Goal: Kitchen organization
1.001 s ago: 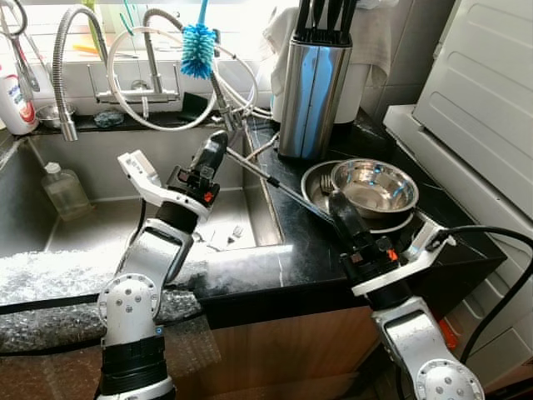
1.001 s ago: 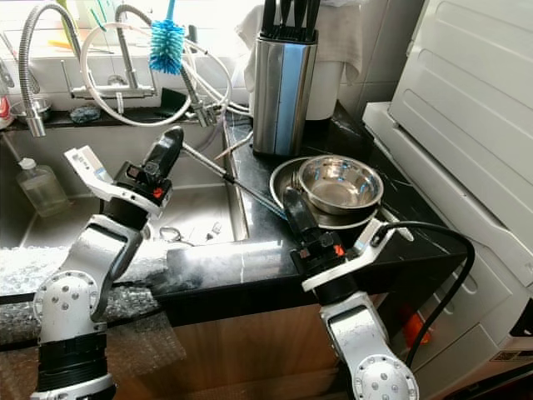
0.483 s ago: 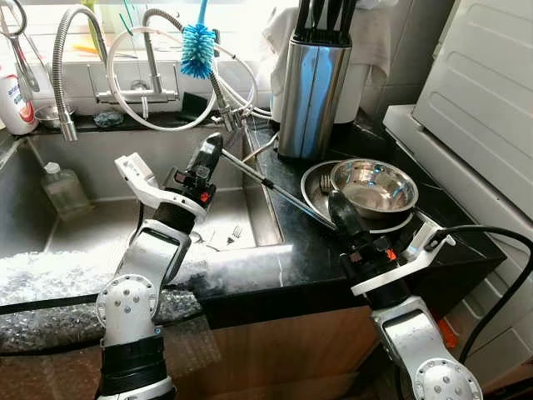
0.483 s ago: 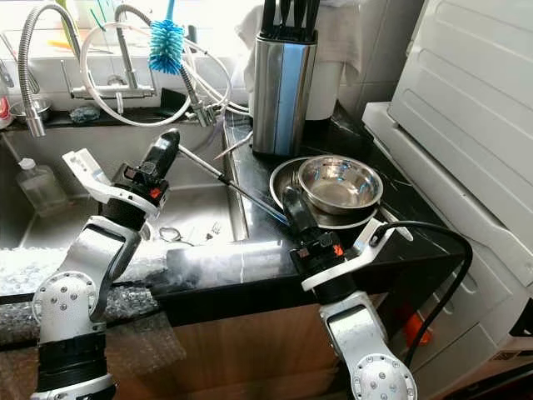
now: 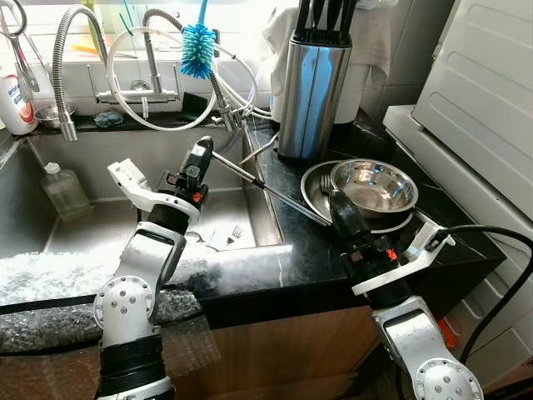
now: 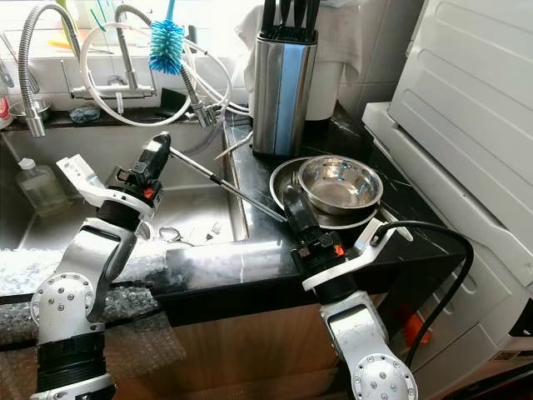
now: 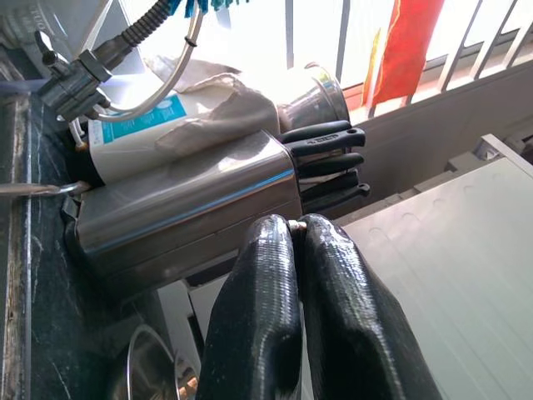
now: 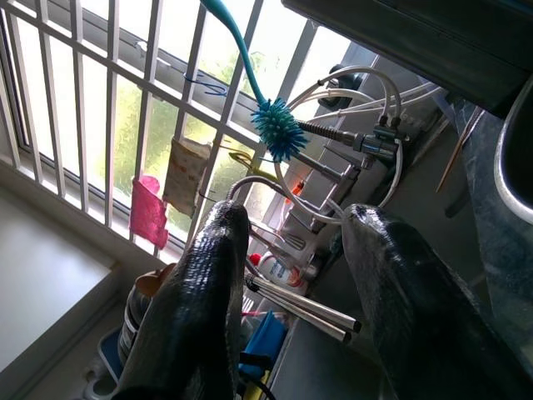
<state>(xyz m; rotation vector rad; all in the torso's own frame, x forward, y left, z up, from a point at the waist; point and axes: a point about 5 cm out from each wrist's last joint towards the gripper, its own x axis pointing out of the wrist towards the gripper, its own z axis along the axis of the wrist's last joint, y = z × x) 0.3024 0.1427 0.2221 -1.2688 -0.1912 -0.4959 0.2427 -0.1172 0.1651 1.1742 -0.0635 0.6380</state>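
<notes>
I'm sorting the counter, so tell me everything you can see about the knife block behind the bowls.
The knife block is a tall upright holder that looks like brushed stainless steel, with a dark vertical seam on its front. Several black knife handles stick out of its top. It stands on the black counter beside the sink, just behind the plate that holds the steel bowl. A white cloth hangs behind it.

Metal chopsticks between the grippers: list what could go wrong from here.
The left gripper pinches the metal chopsticks at one end only; they could pivot or slip. The right gripper is open around the far end; released too early, they could drop into the sink. That end sits near the steel bowl and may knock it.
</notes>
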